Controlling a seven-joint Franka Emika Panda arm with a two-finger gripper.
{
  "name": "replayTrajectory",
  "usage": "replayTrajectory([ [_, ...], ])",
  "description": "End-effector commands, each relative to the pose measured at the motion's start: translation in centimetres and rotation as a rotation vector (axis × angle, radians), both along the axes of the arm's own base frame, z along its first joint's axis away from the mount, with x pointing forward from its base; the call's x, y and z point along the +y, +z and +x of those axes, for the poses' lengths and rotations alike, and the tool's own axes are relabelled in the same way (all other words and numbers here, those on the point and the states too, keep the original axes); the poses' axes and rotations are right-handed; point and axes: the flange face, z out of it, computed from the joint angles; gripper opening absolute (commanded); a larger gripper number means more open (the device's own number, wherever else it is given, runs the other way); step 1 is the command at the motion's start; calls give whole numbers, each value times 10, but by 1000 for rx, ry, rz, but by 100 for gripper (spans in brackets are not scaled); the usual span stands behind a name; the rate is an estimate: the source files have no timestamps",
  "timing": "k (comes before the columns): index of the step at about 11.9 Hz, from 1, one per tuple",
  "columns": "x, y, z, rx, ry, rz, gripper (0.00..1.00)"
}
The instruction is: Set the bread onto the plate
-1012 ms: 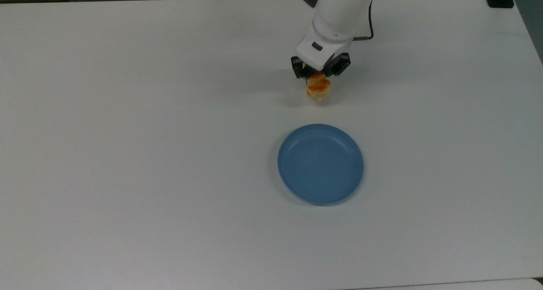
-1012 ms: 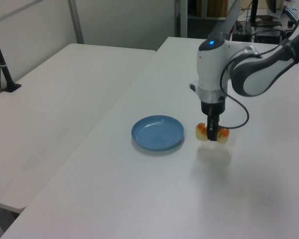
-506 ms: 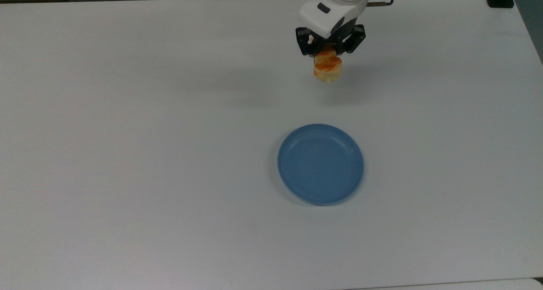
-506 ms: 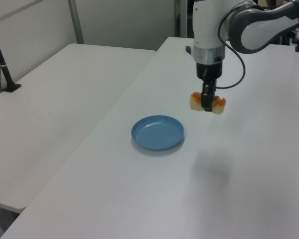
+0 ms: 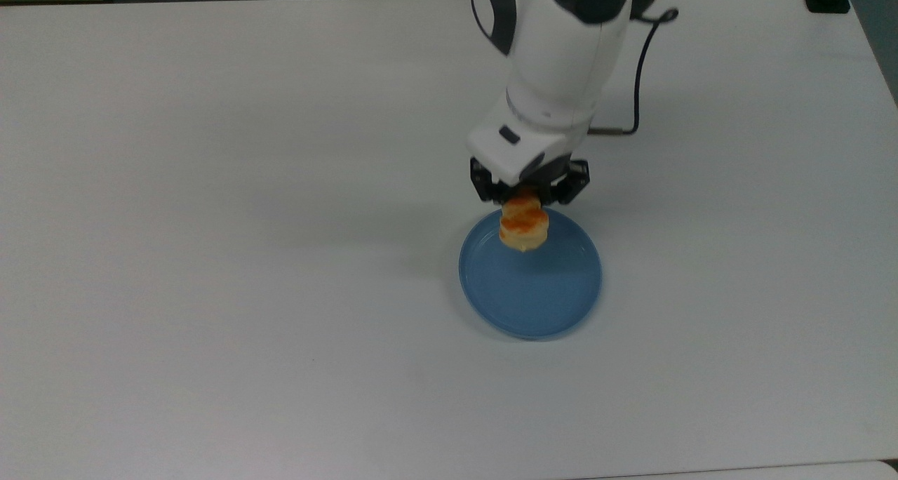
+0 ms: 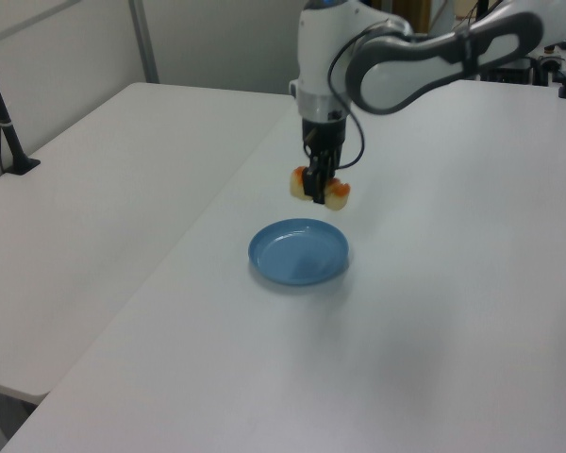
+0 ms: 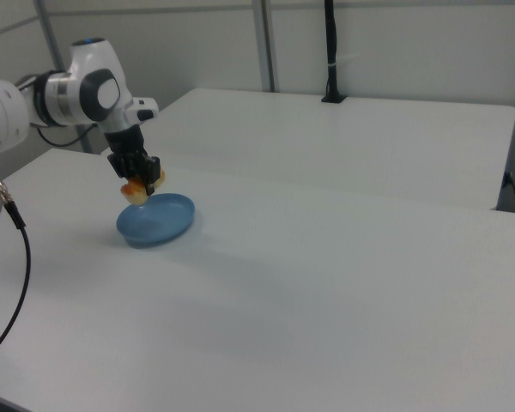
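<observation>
Your gripper (image 5: 527, 198) has carried the bread (image 5: 523, 227) from the far part of the white table (image 5: 210, 185) to just above the far edge of the blue plate (image 5: 540, 297), jaws clamped on the loaf's middle. It hangs clear of the dish in the left view. Half a second ago it was well short; now you probably only need to lower and release.
</observation>
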Motion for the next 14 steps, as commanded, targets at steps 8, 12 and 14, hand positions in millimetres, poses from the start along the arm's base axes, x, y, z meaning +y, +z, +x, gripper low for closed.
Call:
replayTrajectory([
  [8, 14, -58, 14, -42, -45, 16, 100],
  [12, -56, 68, -50, 16, -121, 23, 100],
  [14, -97, 109, -90, 87, -82, 9, 100],
])
